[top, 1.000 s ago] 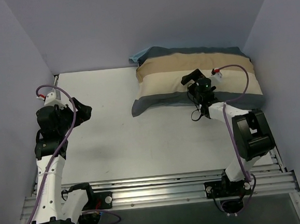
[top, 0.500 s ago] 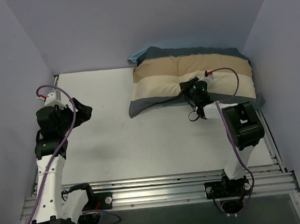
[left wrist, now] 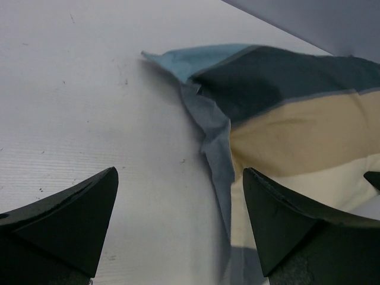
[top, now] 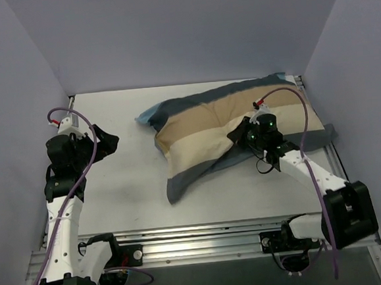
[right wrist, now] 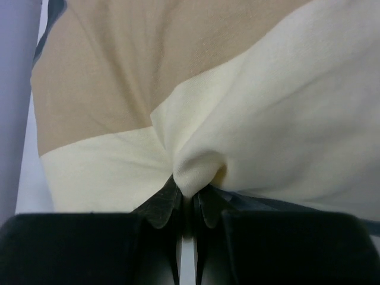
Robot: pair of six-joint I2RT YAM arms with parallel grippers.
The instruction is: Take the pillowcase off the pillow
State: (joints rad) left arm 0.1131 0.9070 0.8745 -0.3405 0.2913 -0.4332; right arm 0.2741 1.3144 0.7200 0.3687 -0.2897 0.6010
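Since a second ago the pillowcase [top: 199, 132] has slid off the back wall toward mid-tabletop [top: 131, 187] and now lies slantwise, its blue corner pointing left. The right end effector [right wrist: 189, 193], open before, is now clamped on a pinched fold of the cream stripe. The left end effector [left wrist: 179, 175] stays spread wide above bare tabletop, just beside the case's blue corner, touching nothing.

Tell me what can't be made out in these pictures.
Every view: the pillow, fully covered by the pillowcase.
Right wrist view: whether the right gripper pinches the pillow too; the bunched cream fold hides it.
Left wrist view: most of the pillowcase, cut off by the right edge.
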